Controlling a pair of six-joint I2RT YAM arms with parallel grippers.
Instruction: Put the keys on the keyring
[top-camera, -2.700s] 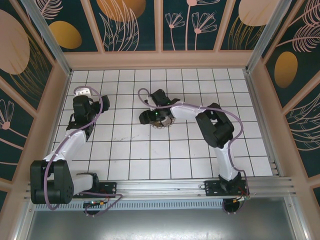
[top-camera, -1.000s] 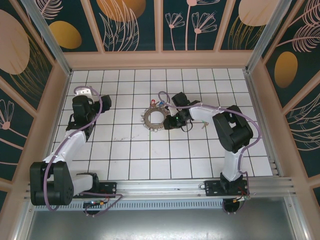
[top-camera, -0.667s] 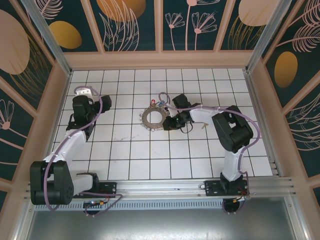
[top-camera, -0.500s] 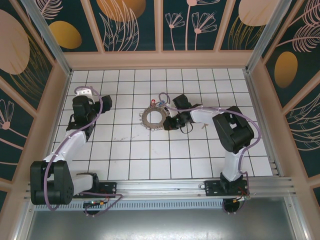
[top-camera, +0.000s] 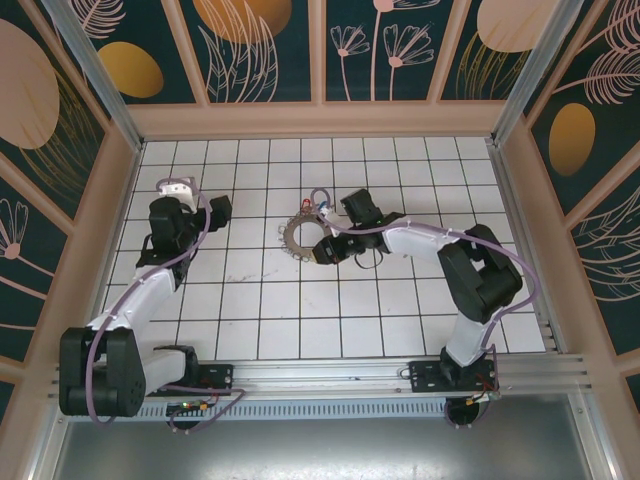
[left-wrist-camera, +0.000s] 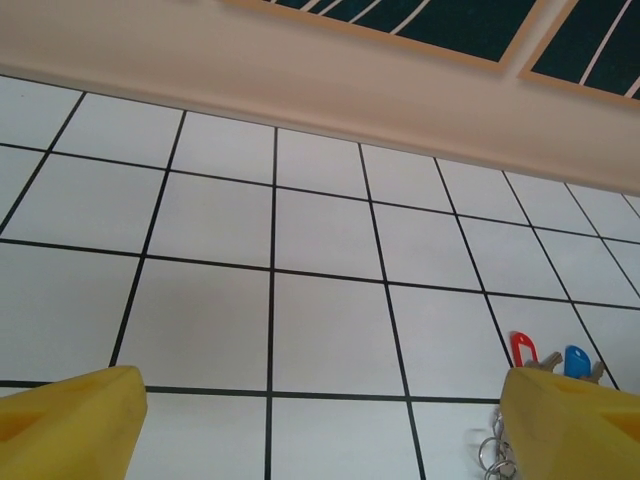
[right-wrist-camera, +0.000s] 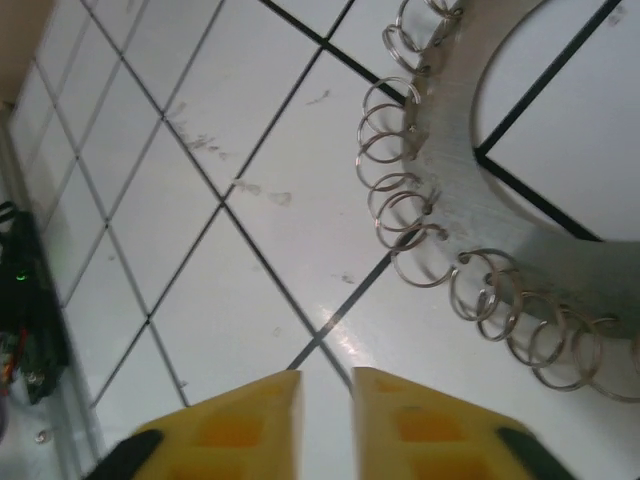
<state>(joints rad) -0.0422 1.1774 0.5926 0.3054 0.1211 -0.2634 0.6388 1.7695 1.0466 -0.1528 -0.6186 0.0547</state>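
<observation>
The keyring (top-camera: 291, 237) lies flat on the white tiles near the middle of the table, a silvery band (right-wrist-camera: 470, 190) with several small wire rings along its outer edge. A red key (left-wrist-camera: 522, 348) and a blue key (left-wrist-camera: 577, 360) lie together just beyond it (top-camera: 320, 207); I cannot make out the green one. My right gripper (top-camera: 322, 250) hangs low at the ring's near right edge, its yellow fingers (right-wrist-camera: 326, 400) shut to a thin slit with nothing between them. My left gripper (top-camera: 218, 208) stands wide open (left-wrist-camera: 320, 420) over bare tiles, left of the ring.
The wooden back wall (left-wrist-camera: 300, 70) runs along the far edge of the tiles. Side walls close in the table on both sides. A metal rail (top-camera: 330, 375) crosses the near edge by the arm bases.
The right gripper left the ring, swung out to its right, then slid back left to its near right edge. The left arm crept slightly toward the centre.
</observation>
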